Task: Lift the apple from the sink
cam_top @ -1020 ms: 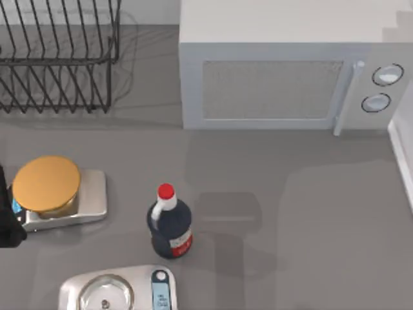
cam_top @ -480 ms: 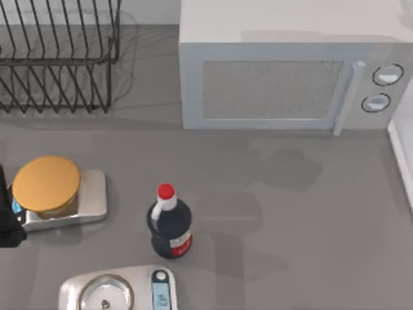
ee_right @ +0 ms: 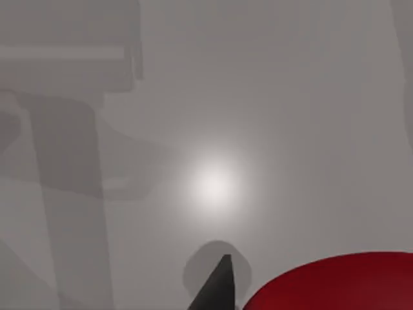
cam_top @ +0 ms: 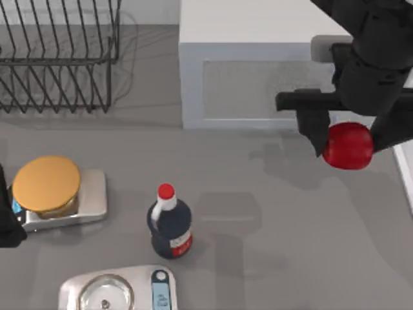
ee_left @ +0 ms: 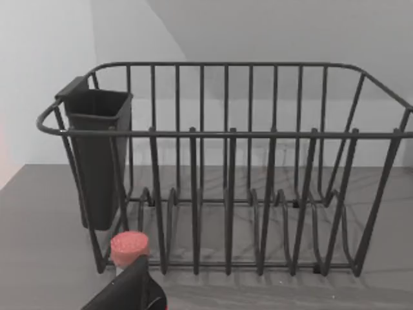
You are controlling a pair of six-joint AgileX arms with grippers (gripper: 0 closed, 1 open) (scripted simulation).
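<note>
Grey countertop; right end effector (cam_top: 349,147) (aloft) grips apple (cam_top: 348,146).

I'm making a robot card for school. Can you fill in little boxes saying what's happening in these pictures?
Right gripper: shut on the apple, held in front of the microwave
Left arm: parked at the table's left edge
Bottle: upright, red cap
Dish rack: back left
Scales: two, one carrying a yellow disc

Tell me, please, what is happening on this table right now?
The right gripper holds the apple in the air at the table's right side, in front of the microwave. The left arm sits parked at the left edge beside the scale with the gold disc. The dark bottle stands untouched.
</note>
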